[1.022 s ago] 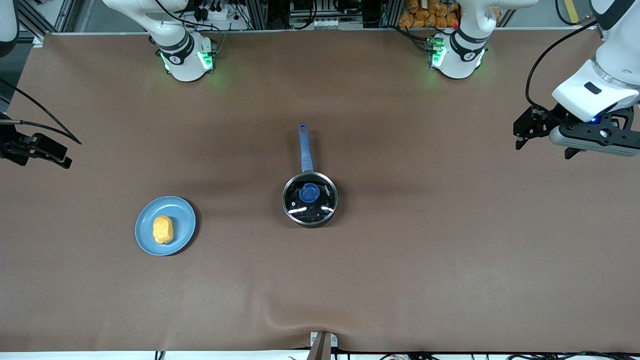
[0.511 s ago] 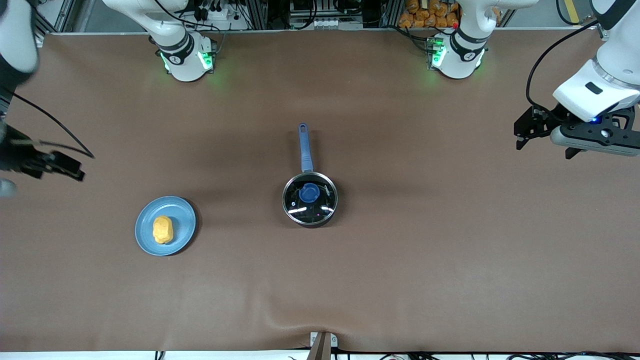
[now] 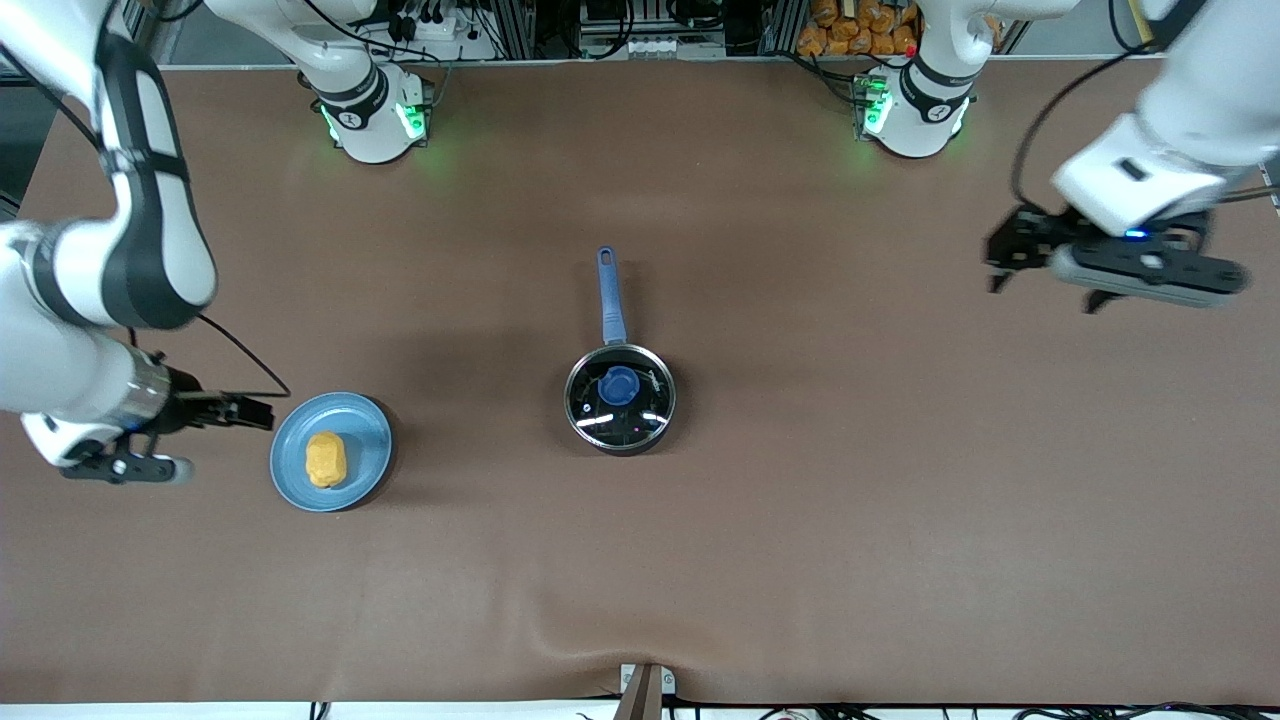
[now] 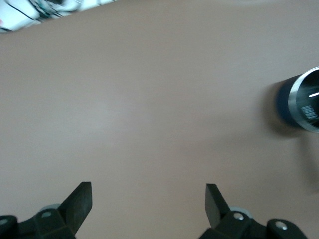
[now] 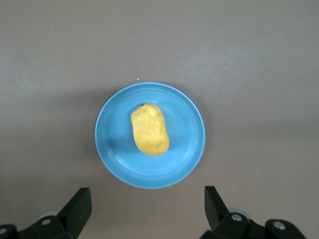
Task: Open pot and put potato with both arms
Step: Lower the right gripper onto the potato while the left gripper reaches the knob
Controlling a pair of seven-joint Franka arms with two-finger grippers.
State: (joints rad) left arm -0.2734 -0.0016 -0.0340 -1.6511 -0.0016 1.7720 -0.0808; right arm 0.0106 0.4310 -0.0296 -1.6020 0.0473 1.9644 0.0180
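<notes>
The pot [image 3: 620, 398], lid [image 3: 620, 397] still on, is seen at the centre of the front view, its blue handle [image 3: 609, 295] pointing toward the arms' bases, while the potato [image 3: 326, 460] lies on a blue plate [image 3: 365, 425] in the lower left of that frame. The right gripper [image 3: 262, 411], fingers spread wide, is held high above the table, still short of the plate; the left gripper [image 3: 1000, 262], likewise spread, is held over bare table at the upper right, well apart from the pot. The lid is best lifted straight up by its blue knob [image 3: 619, 384] before the potato is grasped across its narrow width and carried over.
</notes>
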